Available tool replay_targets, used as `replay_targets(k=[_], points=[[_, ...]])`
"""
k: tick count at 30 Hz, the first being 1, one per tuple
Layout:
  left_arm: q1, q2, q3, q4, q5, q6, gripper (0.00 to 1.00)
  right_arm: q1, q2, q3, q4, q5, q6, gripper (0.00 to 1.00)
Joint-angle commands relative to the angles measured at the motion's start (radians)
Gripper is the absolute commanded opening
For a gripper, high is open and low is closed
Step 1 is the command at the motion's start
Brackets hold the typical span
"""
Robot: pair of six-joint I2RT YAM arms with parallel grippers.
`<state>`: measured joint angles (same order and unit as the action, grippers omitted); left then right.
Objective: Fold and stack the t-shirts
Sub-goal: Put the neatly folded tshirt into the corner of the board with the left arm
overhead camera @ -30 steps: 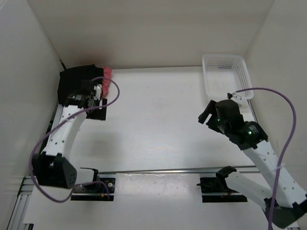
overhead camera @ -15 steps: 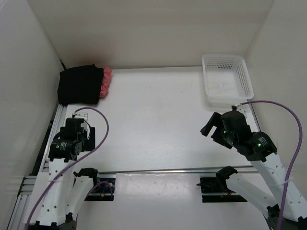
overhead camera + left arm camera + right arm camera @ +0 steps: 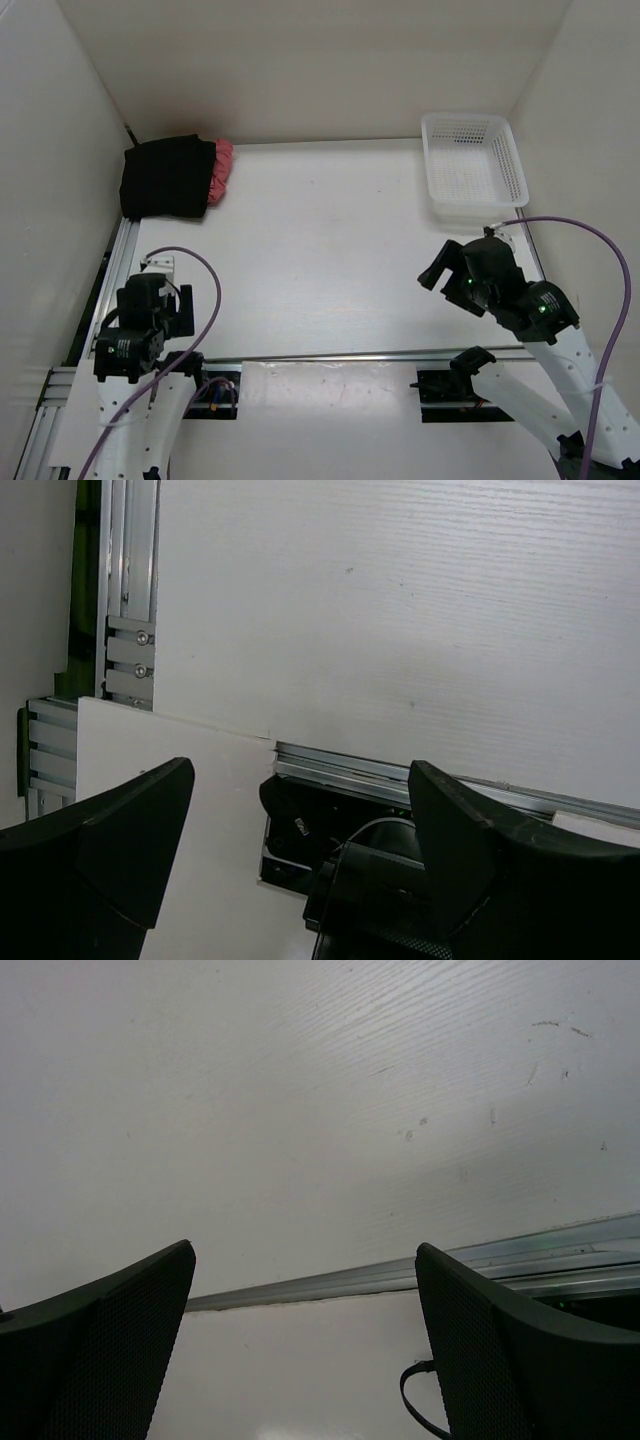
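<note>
Two t-shirts in view: one black t-shirt (image 3: 168, 178), one pink t-shirt (image 3: 221, 170) peeking out just beside it. One white basket (image 3: 473, 165). Two robot arms: one left arm (image 3: 130, 345), one right arm (image 3: 545, 312). Two grippers, one per arm: left gripper (image 3: 300, 770), right gripper (image 3: 304, 1248), two fingers each. Two purple cables: left cable (image 3: 217, 300), right cable (image 3: 560, 218). One table (image 3: 320, 230).

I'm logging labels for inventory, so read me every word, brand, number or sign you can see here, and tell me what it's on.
None: no text can be read in any view.
The black t-shirt, the pink t-shirt peeking out beside it and the white basket show no print, tag or label.
</note>
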<state>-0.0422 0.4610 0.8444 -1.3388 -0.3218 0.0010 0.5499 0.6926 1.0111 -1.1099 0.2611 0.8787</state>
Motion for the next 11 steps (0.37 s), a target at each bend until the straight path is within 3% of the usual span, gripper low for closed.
replay_targets(k=[1, 11], points=[[0.005, -0.024, 0.007, -0.022, 0.020, -0.001, 1.00, 0.001, -0.011, -0.008, -0.007, -0.002, -0.006, 0.94], [0.005, -0.042, 0.016, -0.040, 0.020, -0.001, 1.00, 0.001, -0.022, -0.008, 0.012, 0.041, -0.069, 0.98]])
